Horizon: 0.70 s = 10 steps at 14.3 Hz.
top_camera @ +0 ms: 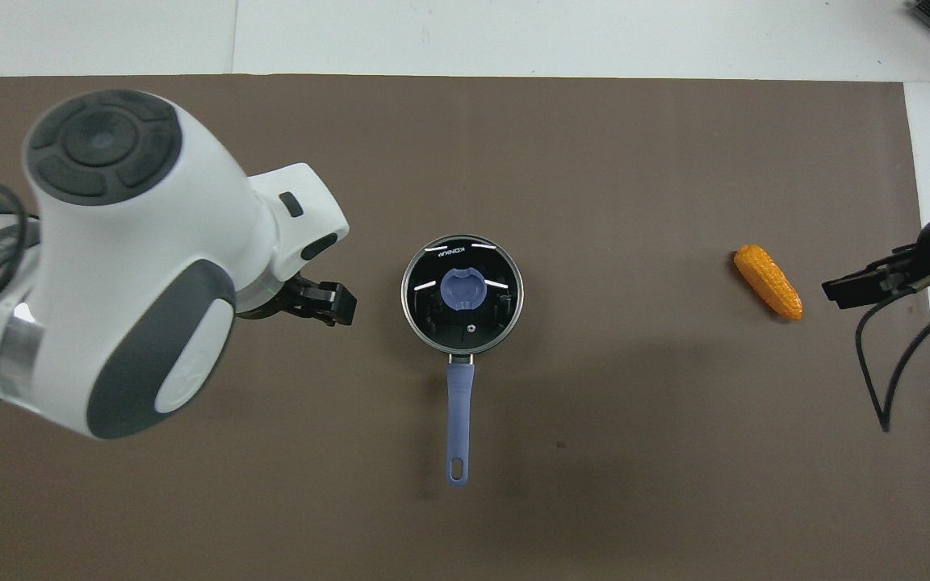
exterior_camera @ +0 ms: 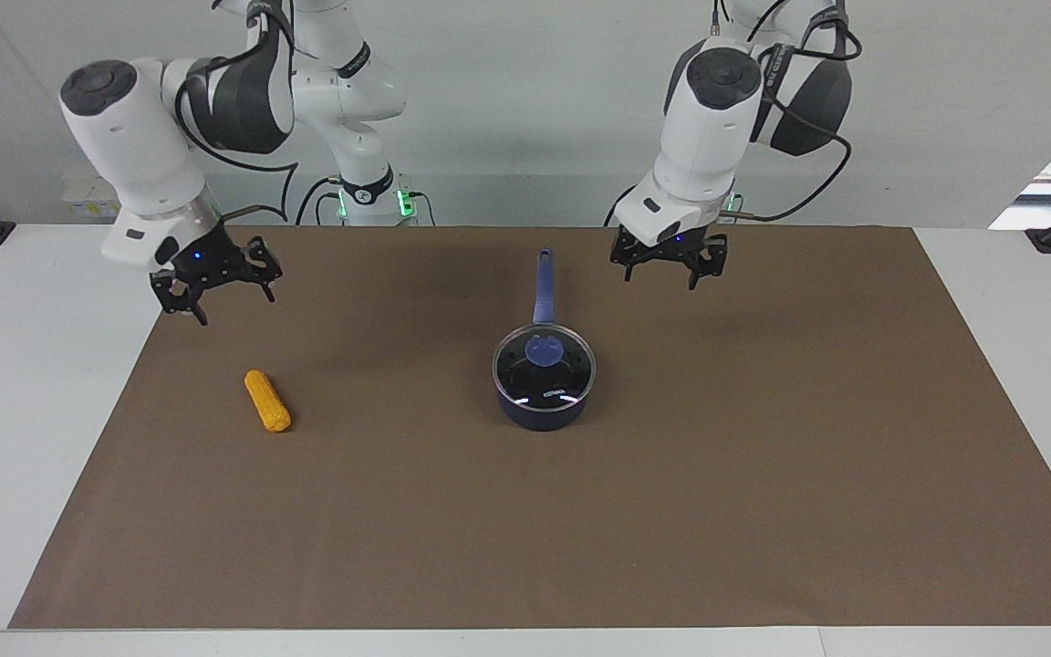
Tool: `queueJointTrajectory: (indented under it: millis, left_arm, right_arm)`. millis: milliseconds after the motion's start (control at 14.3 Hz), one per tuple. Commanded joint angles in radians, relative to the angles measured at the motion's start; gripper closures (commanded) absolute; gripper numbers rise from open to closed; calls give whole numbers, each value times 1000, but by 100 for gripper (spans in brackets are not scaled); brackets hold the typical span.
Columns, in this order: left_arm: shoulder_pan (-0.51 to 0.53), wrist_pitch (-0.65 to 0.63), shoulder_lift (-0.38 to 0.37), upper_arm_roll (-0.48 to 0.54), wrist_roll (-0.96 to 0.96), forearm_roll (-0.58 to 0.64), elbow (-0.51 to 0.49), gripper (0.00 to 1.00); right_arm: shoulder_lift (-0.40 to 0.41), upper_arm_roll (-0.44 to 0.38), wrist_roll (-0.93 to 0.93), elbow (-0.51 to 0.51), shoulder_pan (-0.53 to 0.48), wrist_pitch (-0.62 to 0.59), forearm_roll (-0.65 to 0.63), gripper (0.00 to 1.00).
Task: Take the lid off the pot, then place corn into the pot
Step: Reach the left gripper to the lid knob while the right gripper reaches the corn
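Observation:
The dark blue pot [exterior_camera: 539, 415] stands mid-mat with its long handle [exterior_camera: 542, 283] pointing toward the robots. The glass lid [exterior_camera: 546, 376] with a blue knob sits on it; both show in the overhead view, the pot [top_camera: 460, 403] and the lid [top_camera: 462, 278]. The orange-yellow corn [exterior_camera: 267, 401] lies on the mat toward the right arm's end and also shows in the overhead view [top_camera: 768, 281]. My left gripper [exterior_camera: 660, 278] hangs open and empty in the air beside the handle, toward the left arm's end [top_camera: 328, 303]. My right gripper [exterior_camera: 235, 306] hangs open and empty above the mat near the corn [top_camera: 856, 289].
A brown mat [exterior_camera: 763, 502] covers most of the white table [exterior_camera: 1018, 301]. Nothing else lies on it. The left arm's large body [top_camera: 126, 266] hides part of the mat in the overhead view.

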Motion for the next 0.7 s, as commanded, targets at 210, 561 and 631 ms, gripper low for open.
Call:
queueJointTrajectory:
  millis: [210,561,631]
  left_arm:
    - [-141,164,124,13,-225,-39,27,0]
    - [-170,208,208,13,-251,-34,98,0]
    - [-170,225,211,13,-251,-33,98,0]
  right_arm:
    - [139,1,-200,-39,-38,191,5,0]
    - [220,3,-331,-86,-55,338,22,0]
    - [231,3,-329,-109,-53,385,24,0]
